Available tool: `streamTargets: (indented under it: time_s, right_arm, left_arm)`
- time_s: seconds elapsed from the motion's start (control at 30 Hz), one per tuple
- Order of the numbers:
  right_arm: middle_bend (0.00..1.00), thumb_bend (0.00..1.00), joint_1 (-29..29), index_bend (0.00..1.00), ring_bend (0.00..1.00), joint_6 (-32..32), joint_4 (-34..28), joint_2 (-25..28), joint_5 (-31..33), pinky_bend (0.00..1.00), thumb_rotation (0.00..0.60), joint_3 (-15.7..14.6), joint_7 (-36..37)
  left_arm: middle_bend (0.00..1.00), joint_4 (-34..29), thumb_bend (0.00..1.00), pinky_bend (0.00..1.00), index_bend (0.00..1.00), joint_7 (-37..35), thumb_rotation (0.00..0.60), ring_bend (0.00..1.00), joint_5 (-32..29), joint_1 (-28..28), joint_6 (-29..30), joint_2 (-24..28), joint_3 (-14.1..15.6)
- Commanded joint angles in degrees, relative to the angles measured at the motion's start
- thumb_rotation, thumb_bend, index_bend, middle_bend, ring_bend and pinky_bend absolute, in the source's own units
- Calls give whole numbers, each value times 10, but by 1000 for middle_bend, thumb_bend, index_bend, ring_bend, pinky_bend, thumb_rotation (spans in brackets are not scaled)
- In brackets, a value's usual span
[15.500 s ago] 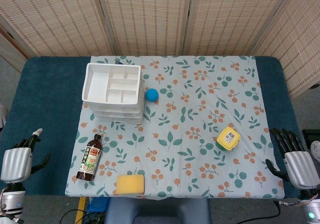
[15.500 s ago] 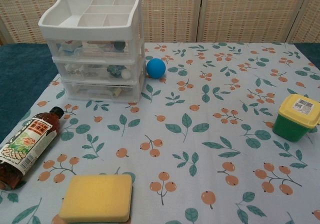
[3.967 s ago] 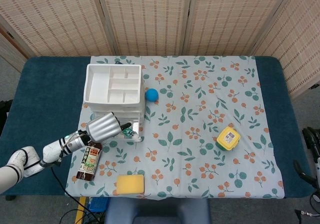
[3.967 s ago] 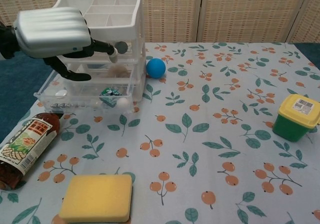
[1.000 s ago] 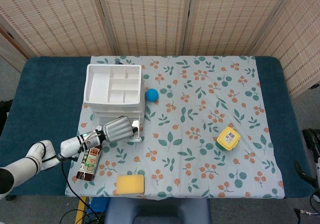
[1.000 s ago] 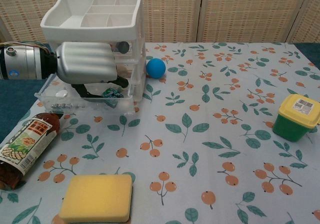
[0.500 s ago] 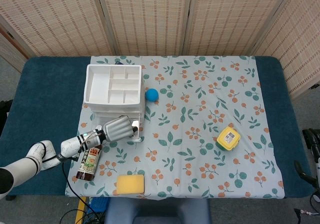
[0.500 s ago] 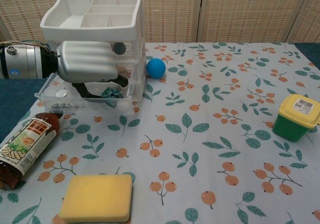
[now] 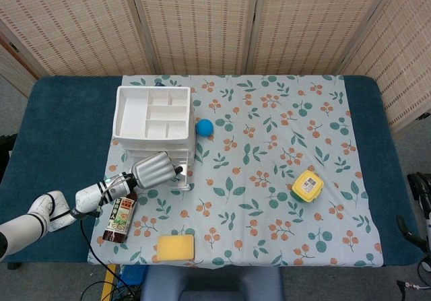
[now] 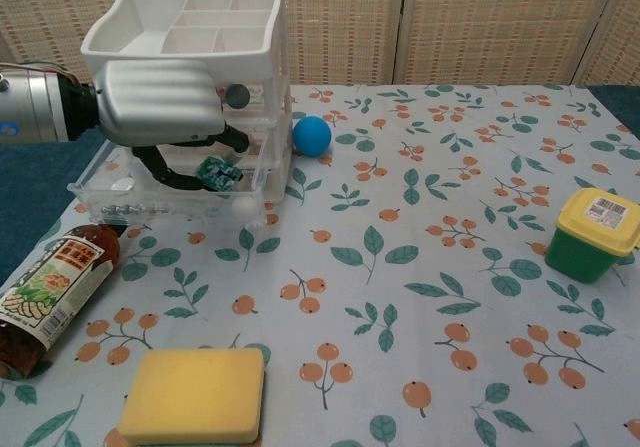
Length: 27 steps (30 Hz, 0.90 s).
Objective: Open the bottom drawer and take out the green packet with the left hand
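The ribbed silver left hand (image 10: 155, 102) pinches a small crinkled green packet (image 10: 217, 173) in its dark fingers, just above the pulled-out clear plastic middle drawer (image 10: 130, 198) of a white drawer unit (image 10: 185, 37).

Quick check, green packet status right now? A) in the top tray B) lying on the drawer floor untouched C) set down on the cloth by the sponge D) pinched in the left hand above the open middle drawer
D: the chest view shows the left hand holding the green packet in its fingertips, raised over the pulled-out middle drawer.
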Motion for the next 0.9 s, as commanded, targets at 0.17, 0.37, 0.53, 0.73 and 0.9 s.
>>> streamTargets:
  time_s: [0.17,0.37,0.53,0.73,0.9]
  right_arm:
    - [67,364,0,0,0,3,2,-1,-5,0,600,0,3]
    - [68,364,1,0,0,5,5,-1,-9,0,600,0,7]
    - [68,364,2,0,0,5,7,-1,-11,0,600,0,9]
    - [68,364,2,0,0,8,9,-1,-14,0,600,1,12]
    - [68,364,4,0,0,7,11,-2,-17,0,600,1,14]
  left_arm:
    - [895,-35,284,1000,496,13,600,1000,-11,18,20,26,-8]
    - [895,-64,284,1000,497,18,600,1000,-25,42,42,48,-16]
    - [895,-86,284,1000,496,23,600,1000,-37,61,58,69,-22]
    - [895,-119,284,1000,494,29,600,1000,-48,95,86,97,-24]
    - [895,-135,284,1000,493,32,600,1000,-64,129,109,111,-26]
